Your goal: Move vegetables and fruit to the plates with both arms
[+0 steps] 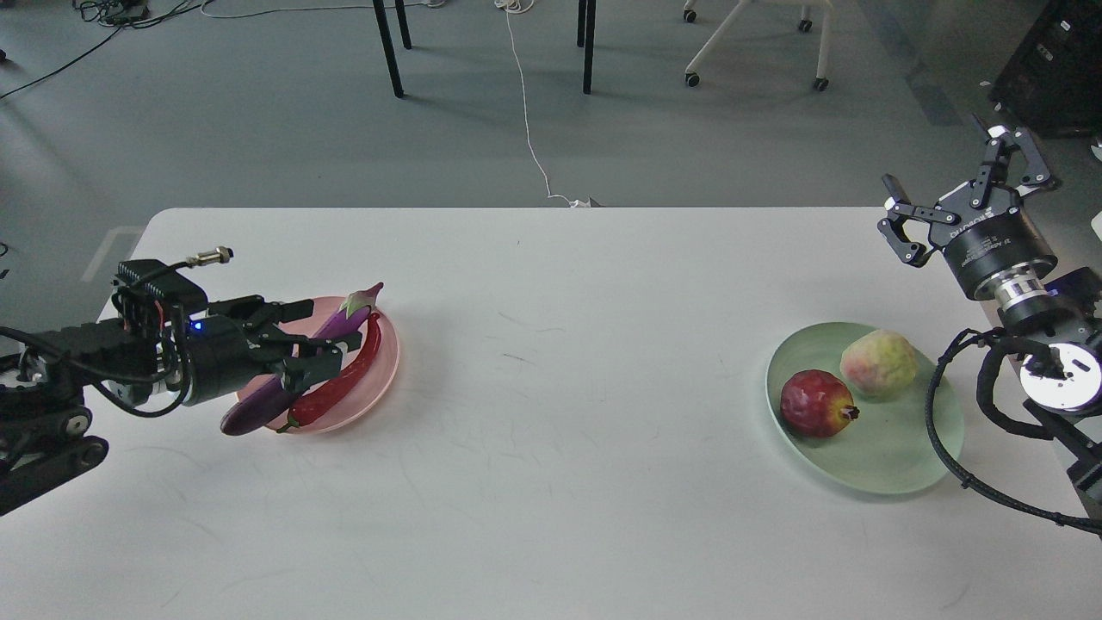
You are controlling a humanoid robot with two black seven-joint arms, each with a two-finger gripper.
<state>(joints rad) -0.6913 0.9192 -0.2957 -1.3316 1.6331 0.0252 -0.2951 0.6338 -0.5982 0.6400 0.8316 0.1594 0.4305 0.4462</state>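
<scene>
The purple eggplant (343,315) lies aslant across the pink plate (386,344), its lower end over the plate's front-left rim. The red chili pepper (344,383) lies on the plate along the eggplant's right side. My left gripper (303,339) is open just above both of them, its fingers spread and holding nothing. The pomegranate (816,403) and the pale yellow-green fruit (878,363) sit on the mint green plate (878,458) at the right. My right gripper (956,185) is open and empty, raised beyond the green plate near the table's far right corner.
The white table (551,362) lies between the two plates. My right arm's black cable (943,439) loops beside the green plate. Table and chair legs (588,47) and a white cord stand on the floor beyond the far edge.
</scene>
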